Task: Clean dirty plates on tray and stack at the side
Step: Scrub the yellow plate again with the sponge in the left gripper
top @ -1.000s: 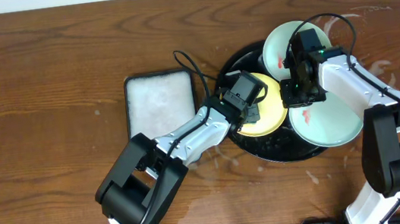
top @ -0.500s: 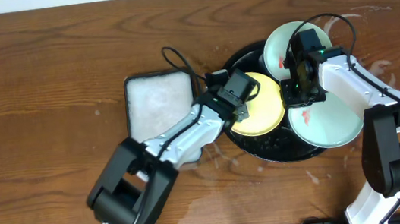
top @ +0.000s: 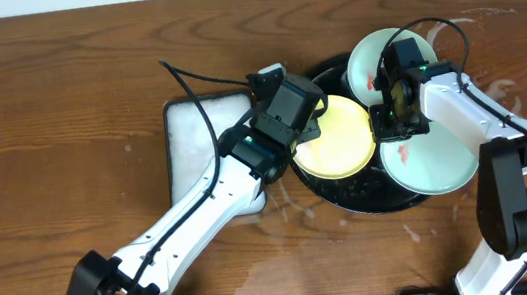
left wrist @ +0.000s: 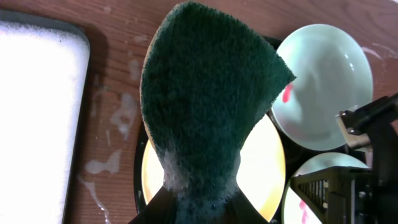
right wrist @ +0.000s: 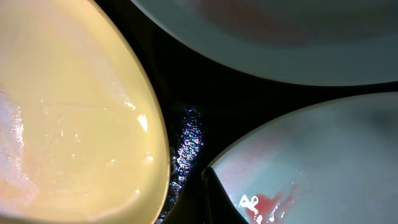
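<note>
Scouring pad (left wrist: 205, 106): dark green, sudsy at its pinched end, clamped in the left gripper (top: 300, 115) over the left rim of the black tray (top: 350, 195).

Yellow plate (top: 343, 140): on the tray's left half, just right of the pad. The left arm is nearer. Contact between pad and plate is not discernible.

Back mint plate (top: 378, 53) and front-right mint plate (top: 437, 161): both smeared red.

Right gripper (top: 393, 116): clenched and empty, low at the tray's centre between the three plates.

Stack at the table's side: judged not yet begun.
</note>
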{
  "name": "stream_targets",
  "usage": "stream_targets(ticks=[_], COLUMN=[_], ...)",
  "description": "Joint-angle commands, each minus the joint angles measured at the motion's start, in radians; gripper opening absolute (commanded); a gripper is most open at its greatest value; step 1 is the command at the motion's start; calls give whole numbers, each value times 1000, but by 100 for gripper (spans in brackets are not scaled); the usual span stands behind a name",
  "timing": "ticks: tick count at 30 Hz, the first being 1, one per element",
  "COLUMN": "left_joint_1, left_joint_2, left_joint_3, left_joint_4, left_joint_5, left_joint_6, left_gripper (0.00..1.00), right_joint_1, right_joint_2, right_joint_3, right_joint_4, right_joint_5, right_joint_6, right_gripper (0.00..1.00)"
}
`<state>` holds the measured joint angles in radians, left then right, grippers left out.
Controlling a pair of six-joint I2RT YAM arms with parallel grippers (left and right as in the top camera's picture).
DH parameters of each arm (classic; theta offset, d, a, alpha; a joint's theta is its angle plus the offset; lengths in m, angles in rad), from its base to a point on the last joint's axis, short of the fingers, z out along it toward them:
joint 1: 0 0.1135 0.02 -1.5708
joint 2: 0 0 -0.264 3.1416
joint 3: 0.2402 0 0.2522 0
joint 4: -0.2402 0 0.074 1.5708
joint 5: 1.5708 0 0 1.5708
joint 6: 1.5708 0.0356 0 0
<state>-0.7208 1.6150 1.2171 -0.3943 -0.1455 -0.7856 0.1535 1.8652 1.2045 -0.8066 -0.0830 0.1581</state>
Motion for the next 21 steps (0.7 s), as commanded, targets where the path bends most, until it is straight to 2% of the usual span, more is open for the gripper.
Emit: stream_targets(ticks=[1,5,13,21], left_joint_1=[2,1,-10,-39], left_joint_2=[32,80,213,283], left_joint_3=[-3,-5,-5,-5], left_joint_4=[-5,-1,151,215], left_joint_5=[-24,-10,189,191], left_joint_6=[1,-58,-63,-86], left_gripper=[7,8,8,8], right_joint_1=[-8,-8,-8,-8], right_joint_2=[3,3,3,3], right_joint_3=[-4,-4,-4,-4], right_joint_4=[-1,1,-3,3], right_joint_5=[-29,-42,-42,-42], right_joint_6=[-2,-2,-2,-2], right_gripper=[1,1,1,1])
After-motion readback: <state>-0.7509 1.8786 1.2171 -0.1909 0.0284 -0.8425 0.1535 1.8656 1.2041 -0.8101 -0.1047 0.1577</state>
